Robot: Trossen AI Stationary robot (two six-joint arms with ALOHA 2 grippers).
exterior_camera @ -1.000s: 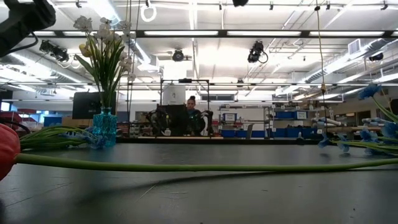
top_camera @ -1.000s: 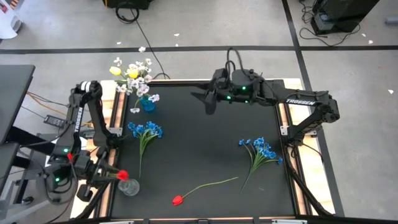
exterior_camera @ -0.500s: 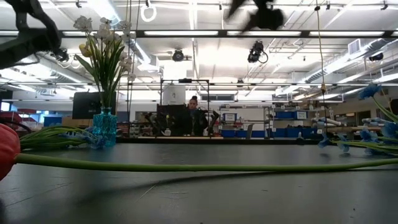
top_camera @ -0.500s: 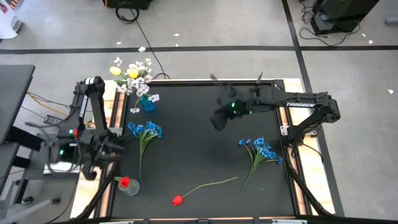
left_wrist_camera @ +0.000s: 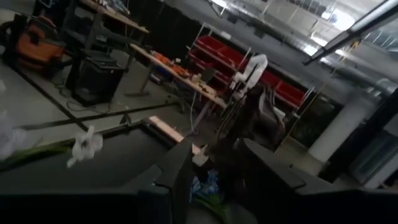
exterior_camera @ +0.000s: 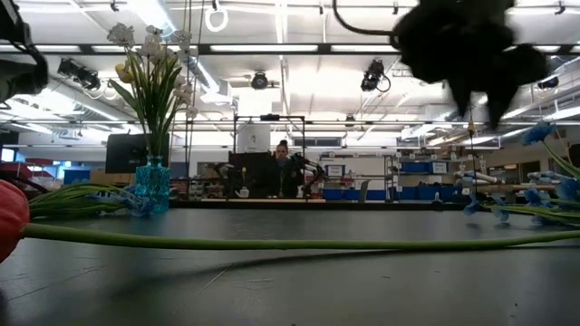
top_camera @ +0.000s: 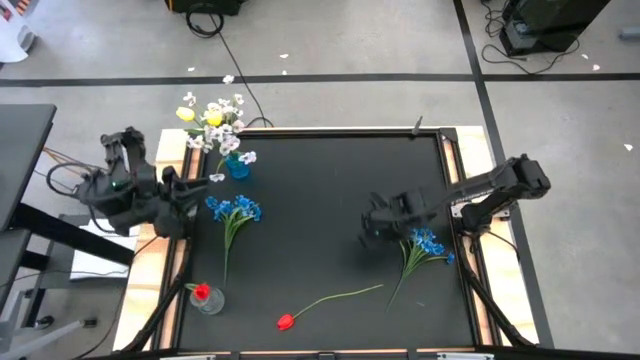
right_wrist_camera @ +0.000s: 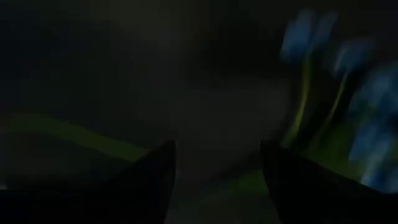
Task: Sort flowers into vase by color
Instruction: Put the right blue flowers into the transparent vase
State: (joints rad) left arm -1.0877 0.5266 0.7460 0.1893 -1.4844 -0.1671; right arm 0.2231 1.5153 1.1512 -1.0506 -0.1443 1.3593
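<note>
In the high view my left gripper (top_camera: 189,196) hovers open at the table's left edge, beside one blue spray (top_camera: 233,210) lying flat. My right gripper (top_camera: 369,231) is open and low over the mat, just left of the second blue spray (top_camera: 421,243); its wrist view shows those blue blossoms (right_wrist_camera: 348,93) ahead of the open fingers. A red tulip (top_camera: 287,321) lies near the near edge on its long stem. Another red tulip (top_camera: 200,292) stands in a clear glass vase (top_camera: 209,301). White sprays and yellow tulips (top_camera: 213,118) stand in the blue vase (top_camera: 237,166).
Both vases stand near the table's left side, the blue one at the far corner, the glass one at the near corner. The black mat's middle (top_camera: 320,200) is bare. Wooden rails (top_camera: 462,180) border the mat. A person sits far behind the table in the low view (exterior_camera: 281,163).
My left gripper has drawn away from the glass vase, leaving the red tulip standing in it, and has swung toward the far edge to beside the left blue spray. My right gripper has travelled from the far middle toward the near right and down to beside the right blue spray.
</note>
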